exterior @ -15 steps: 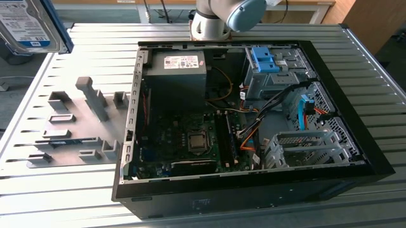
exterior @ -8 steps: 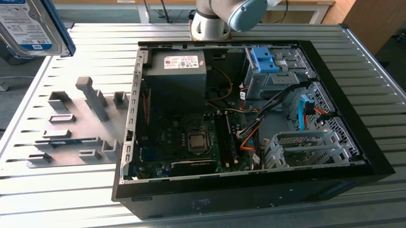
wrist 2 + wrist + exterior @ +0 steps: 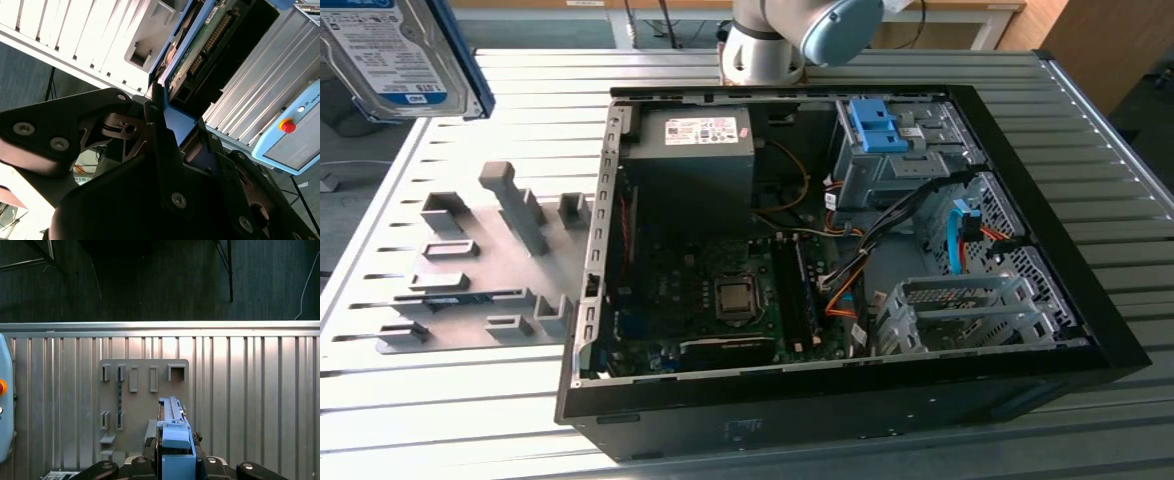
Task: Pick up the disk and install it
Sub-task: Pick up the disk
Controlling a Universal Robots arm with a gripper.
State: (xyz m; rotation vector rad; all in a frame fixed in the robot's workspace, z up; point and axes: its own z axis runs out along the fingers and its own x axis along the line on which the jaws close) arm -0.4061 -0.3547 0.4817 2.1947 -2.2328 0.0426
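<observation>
While your fingers are clamped on the blue carrier rail of the disk, you hold it in the air, off the ribbed metal table. In the exterior view the disk sits high at the exterior view's left, label side showing, well apart from the open computer case. In the first wrist view you see the disk edge-on, with the grey fixture plate and its holders lying on the table beyond it. The plate lies just beside the case, on the exterior view's left. Inside the case you can see a grey box with a white sticker and a blue bracket in the drive bay.
</observation>
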